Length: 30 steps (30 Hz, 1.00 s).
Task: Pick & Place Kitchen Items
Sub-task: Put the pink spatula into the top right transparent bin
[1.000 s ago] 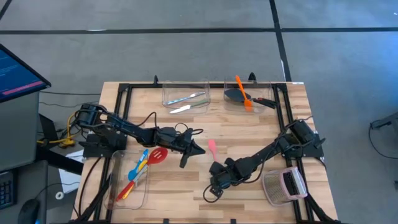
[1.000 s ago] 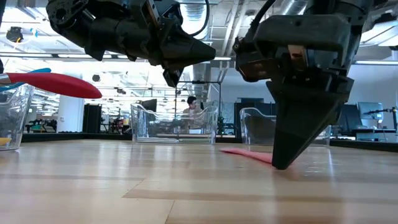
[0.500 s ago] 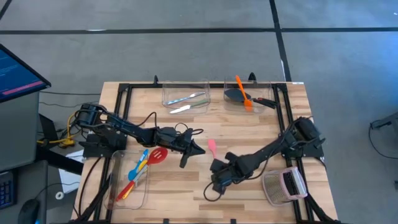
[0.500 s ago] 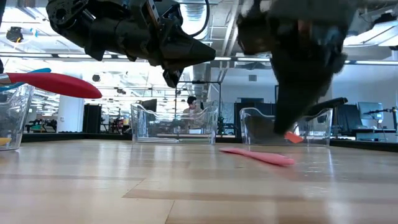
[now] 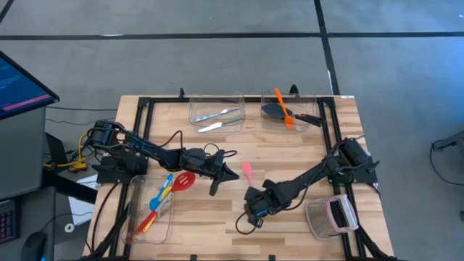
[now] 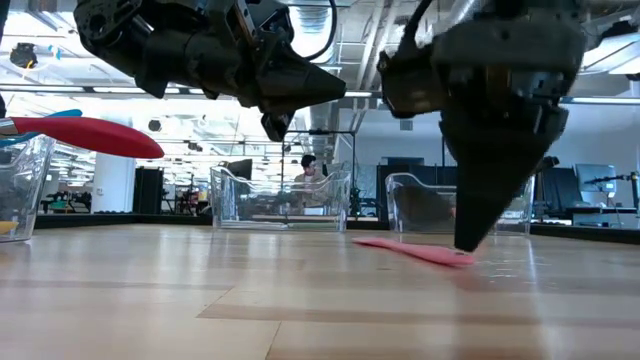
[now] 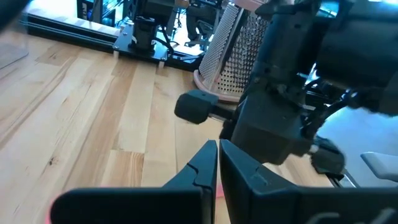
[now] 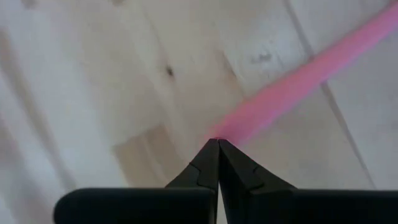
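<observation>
Right gripper (image 5: 250, 197) is positioned low over the middle of the counter (image 5: 290, 145), fingers (image 8: 214, 158) pressed together with nothing between them. The pink spatula (image 5: 247, 172) lies flat on the counter just beyond the fingertips; in the right wrist view its handle (image 8: 292, 87) runs away from the closed tips, which sit at or just above its near end. Contact cannot be confirmed. In the low view the tips point down beside the spatula (image 6: 415, 251), slightly clear of the wood.

Left gripper (image 5: 230, 174) hangs above the counter, left of the pink spatula and apart from it, fingers (image 7: 214, 165) together and empty.

Clear bin (image 5: 152, 232) by the counter's left front corner holds the red slotted spoon (image 5: 181, 181), its head resting over the rim, with blue, yellow and orange utensils. Bin (image 5: 216, 109) at the far edge holds pale cutlery (image 5: 217, 115). The neighbouring far-edge bin (image 5: 290, 101) holds a black turner (image 5: 274, 110) and orange spatula (image 5: 284, 109). Grey mesh object (image 5: 330, 216) sits near the right front corner.
</observation>
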### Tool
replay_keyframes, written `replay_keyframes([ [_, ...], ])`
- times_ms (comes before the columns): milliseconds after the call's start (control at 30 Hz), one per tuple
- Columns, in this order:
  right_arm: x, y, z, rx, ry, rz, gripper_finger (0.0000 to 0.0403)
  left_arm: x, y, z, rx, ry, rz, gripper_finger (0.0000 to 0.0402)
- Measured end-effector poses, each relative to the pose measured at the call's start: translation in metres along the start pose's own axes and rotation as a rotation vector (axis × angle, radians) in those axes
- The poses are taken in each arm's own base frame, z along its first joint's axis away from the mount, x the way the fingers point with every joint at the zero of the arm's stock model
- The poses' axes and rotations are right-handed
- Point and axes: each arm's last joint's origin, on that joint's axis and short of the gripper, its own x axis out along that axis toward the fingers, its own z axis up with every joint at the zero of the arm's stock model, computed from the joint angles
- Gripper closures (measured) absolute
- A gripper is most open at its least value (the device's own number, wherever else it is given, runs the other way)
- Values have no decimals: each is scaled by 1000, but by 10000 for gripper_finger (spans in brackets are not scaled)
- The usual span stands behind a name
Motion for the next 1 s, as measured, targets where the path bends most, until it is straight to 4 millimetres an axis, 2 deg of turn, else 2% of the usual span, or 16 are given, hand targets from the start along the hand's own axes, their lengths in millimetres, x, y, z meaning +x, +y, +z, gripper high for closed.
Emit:
replay_keyframes([
  [400, 3, 3, 1, 3, 9, 30, 403, -6, 4, -13, -12, 38, 36, 394],
  [733, 4, 2, 1, 4, 5, 31, 403, -7, 5, -14, -13, 38, 41, 394],
  [1000, 14, -2, -5, 27, -24, 71, 403, -7, 5, -14, -13, 38, 41, 394],
])
